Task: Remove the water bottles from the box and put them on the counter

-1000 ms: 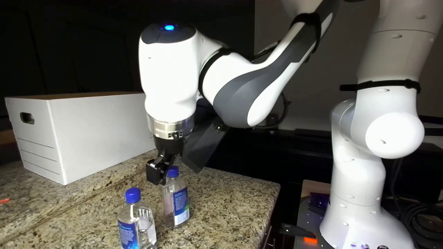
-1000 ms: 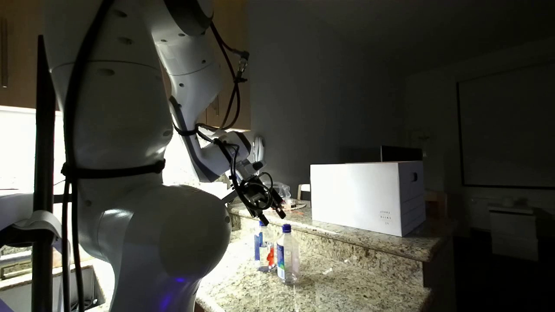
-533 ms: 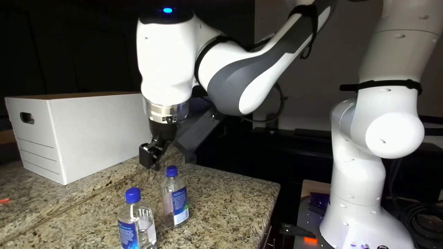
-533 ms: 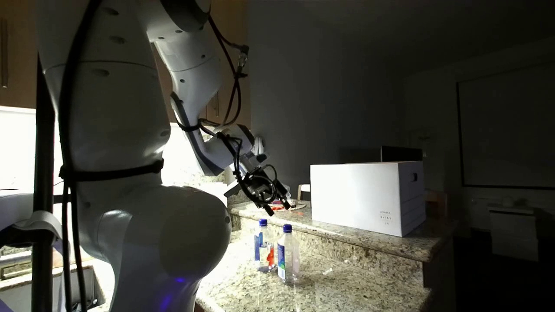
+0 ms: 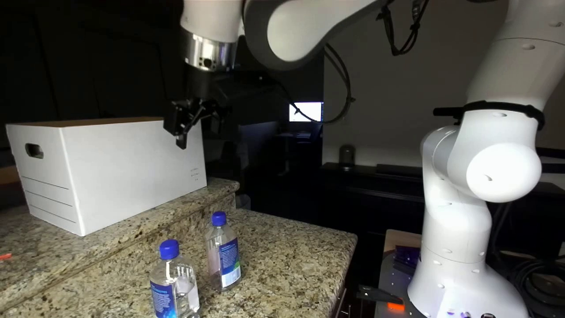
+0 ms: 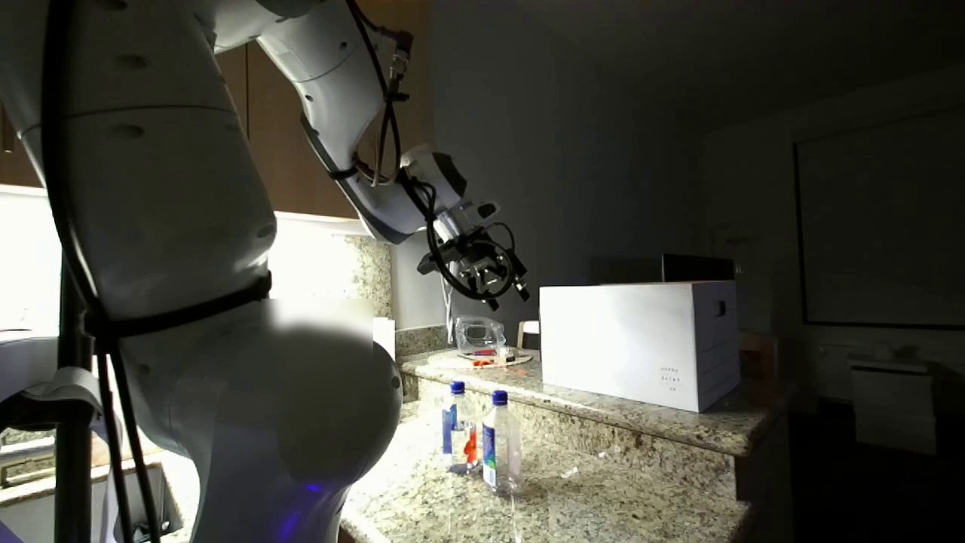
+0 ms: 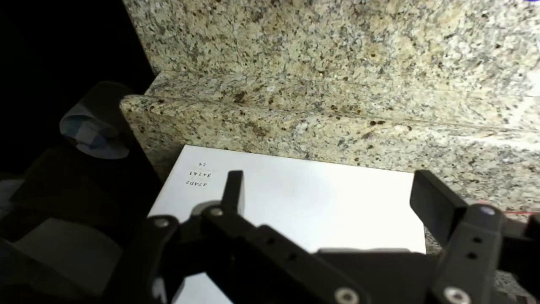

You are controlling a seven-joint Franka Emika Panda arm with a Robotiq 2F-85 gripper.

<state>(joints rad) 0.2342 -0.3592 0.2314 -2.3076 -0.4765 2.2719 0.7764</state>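
Observation:
Two water bottles with blue caps stand upright on the lower part of the granite counter (image 5: 287, 265). In an exterior view one bottle (image 5: 173, 282) is nearer the camera and the other bottle (image 5: 224, 258) is further right. The white box (image 5: 128, 176) rests on the raised granite ledge behind them; what is inside it is hidden. My gripper (image 6: 508, 299) hangs in the air at about the height of the box's rim, well above the bottles. In the wrist view its fingers (image 7: 436, 202) are wide apart, nothing between them, with the white box (image 7: 278, 198) beyond.
Between the lower counter (image 6: 603, 509) and the raised ledge (image 5: 159, 216) is a step. A see-through plastic container (image 6: 480, 334) and a round mat (image 6: 445, 360) with small red items are on the ledge's far end. An orange piece (image 5: 5, 256) lies on the ledge.
My gripper has risen from beside the right-hand bottle's cap up to around the box's rim, staying open. Both bottles still stand upright and the box has not moved.

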